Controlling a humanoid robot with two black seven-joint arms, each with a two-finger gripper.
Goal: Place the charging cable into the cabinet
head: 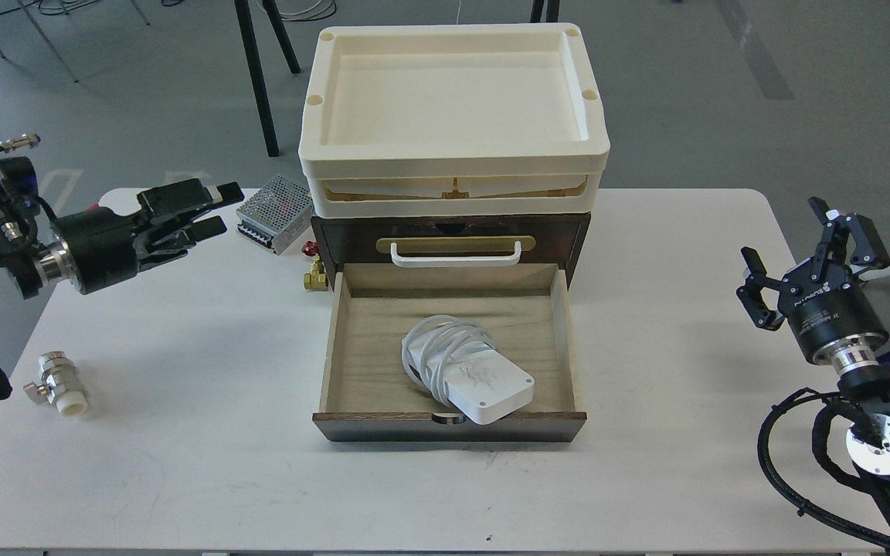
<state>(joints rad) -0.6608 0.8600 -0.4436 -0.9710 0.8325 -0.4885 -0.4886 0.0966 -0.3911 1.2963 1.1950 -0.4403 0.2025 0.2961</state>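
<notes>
The charging cable (467, 373), a flat white square adapter with its cord wound around it, lies inside the open pale wood drawer (561, 340), one corner resting on the drawer's front edge. The drawer is pulled out of the dark brown cabinet (576, 232), which has a white handle (456, 255) and cream trays (453, 108) stacked above. My left gripper (217, 208) is open and empty, far left of the cabinet above the table. My right gripper (808, 243) is open and empty at the table's right edge.
A perforated metal power-supply box (275, 202) sits left of the cabinet. Small brass and red fittings (314, 270) lie by the drawer's back left corner. A white and metal valve (59, 390) lies near the left edge. The white table (259, 463) carries all of these.
</notes>
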